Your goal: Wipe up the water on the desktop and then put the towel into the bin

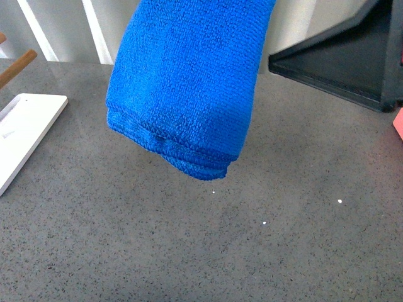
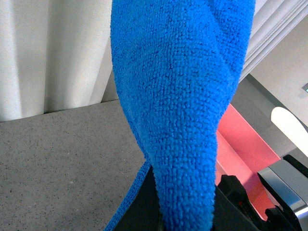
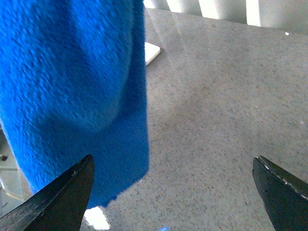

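Note:
The bright blue towel point(image 1: 189, 82) hangs folded from the top of the front view, its lower fold well above the desktop point(image 1: 189, 251). In the left wrist view my left gripper point(image 2: 187, 216) is shut on the towel point(image 2: 178, 96); its dark fingers show on either side of the cloth, which hides their tips. My right gripper point(image 3: 172, 163) is open above the bare desktop point(image 3: 216, 96), nothing between its fingers, with the towel point(image 3: 72, 86) hanging beside one fingertip. My right gripper shows at the back right. Three small bright specks point(image 1: 264, 223) dot the desktop.
A flat white tray point(image 1: 25, 126) lies at the left edge, with a wooden handle point(image 1: 16, 68) behind it. A pink container point(image 2: 245, 144) sits near the left gripper and shows at the right edge point(image 1: 398, 123) of the front view. White curtains point(image 2: 48, 57) back the desk.

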Tool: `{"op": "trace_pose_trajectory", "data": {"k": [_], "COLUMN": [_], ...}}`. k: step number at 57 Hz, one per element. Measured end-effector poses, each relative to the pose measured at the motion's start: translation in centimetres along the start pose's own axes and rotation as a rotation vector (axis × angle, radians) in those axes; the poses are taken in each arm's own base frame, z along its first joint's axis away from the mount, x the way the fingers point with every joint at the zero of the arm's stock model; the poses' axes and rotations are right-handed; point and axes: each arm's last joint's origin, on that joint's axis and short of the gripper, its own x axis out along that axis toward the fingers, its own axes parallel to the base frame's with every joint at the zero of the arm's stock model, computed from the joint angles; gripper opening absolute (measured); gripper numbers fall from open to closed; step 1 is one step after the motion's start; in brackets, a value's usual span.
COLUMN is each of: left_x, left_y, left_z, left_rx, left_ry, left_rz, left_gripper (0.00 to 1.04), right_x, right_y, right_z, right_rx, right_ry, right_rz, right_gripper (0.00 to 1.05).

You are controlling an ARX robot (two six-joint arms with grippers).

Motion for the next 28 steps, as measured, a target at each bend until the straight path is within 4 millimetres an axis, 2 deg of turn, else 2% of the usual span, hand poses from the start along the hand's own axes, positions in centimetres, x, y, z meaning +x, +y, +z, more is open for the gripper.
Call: {"op": "trace_pose_trajectory", "data": {"k": [17, 28], "left_x": [0.0, 0.0], "left_y": [0.0, 0.0], "left_z": [0.0, 0.0], "left_rx": [0.002, 0.003], "left_ry": [0.000, 0.000], "left_rz": [0.001, 0.001], "left_gripper": [0.06, 0.06], "right_x": [1.2, 2.2], "right_y": [0.9, 0.7], "right_z": [2.1, 3.0], "right_rx": [-0.068, -0.072], "right_ry": [-0.057, -0.074], "right_rz": [0.120, 0.146], "right_gripper": [0.98, 0.98]}}
